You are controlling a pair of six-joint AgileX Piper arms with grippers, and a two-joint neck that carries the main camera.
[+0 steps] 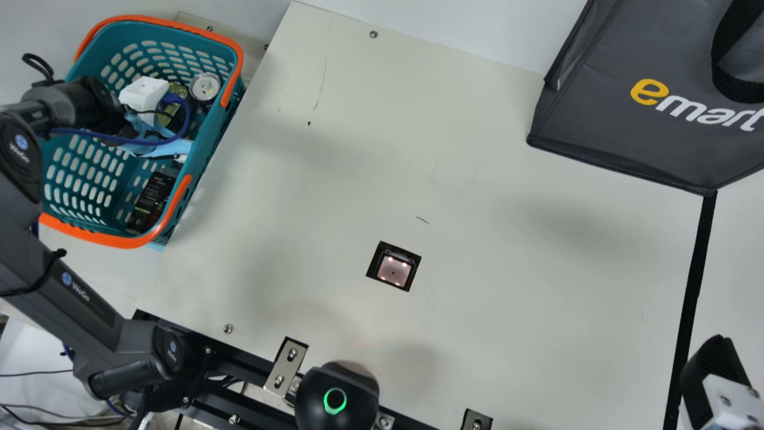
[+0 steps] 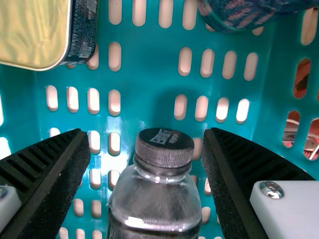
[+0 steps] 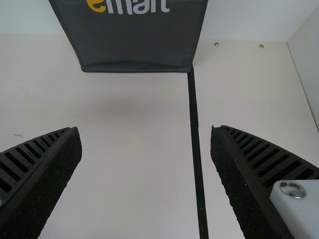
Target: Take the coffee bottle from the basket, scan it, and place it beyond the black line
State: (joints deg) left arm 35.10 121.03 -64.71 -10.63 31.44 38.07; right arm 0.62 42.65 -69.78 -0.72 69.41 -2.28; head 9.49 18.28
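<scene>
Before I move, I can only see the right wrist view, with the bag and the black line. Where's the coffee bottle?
Observer: The coffee bottle is inside the teal basket.
Operator: Is my left gripper squeezing it yet?
Observer: No, its fingers are open, with a gap on each side of the black cap.
Operator: Okay! Where do I scan it?
Observer: Probably at the lit square window, set in the table between the basket and the black line.
</scene>
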